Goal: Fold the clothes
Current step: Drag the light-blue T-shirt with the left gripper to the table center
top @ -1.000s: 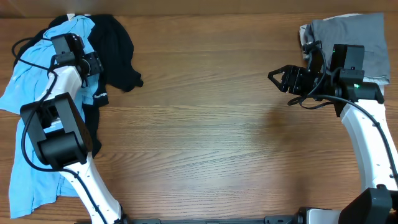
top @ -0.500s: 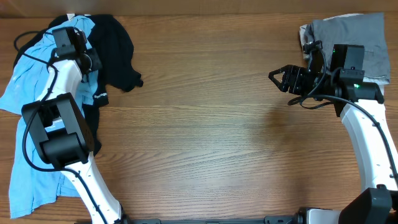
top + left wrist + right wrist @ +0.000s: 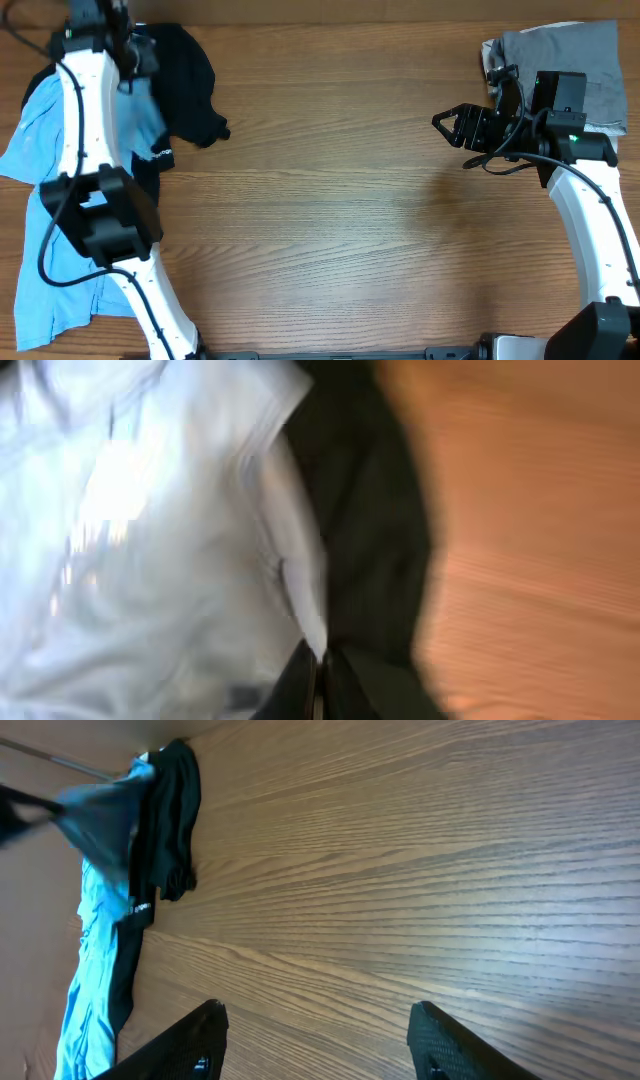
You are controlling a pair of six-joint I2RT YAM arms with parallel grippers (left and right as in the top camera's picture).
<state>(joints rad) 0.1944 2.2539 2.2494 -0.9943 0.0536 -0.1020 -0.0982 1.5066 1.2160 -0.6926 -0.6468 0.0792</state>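
Note:
A light blue T-shirt [image 3: 30, 130] lies crumpled along the table's left side, partly over a black shirt [image 3: 190, 90]. My left gripper [image 3: 128, 62] is raised over the far left corner, shut on a fold of the blue T-shirt. In the left wrist view its jaws [image 3: 318, 680] pinch a pale strip of the T-shirt [image 3: 150, 540] beside the black shirt [image 3: 370, 510]; the picture is blurred. My right gripper [image 3: 447, 127] hovers at the right, open over bare wood. Nothing is between its jaws [image 3: 317, 1008]. The right wrist view shows the lifted blue cloth [image 3: 100, 815] far off.
A folded grey garment [image 3: 570, 60] lies at the far right corner, behind my right arm. Bare wooden table [image 3: 330, 220] stretches between the two arms. The left arm's elbow and a black cable [image 3: 45, 250] stand over the blue T-shirt's near part.
My left gripper has shut on the blue T-shirt and risen toward the far left corner, pulling cloth up with it. The right arm has not moved.

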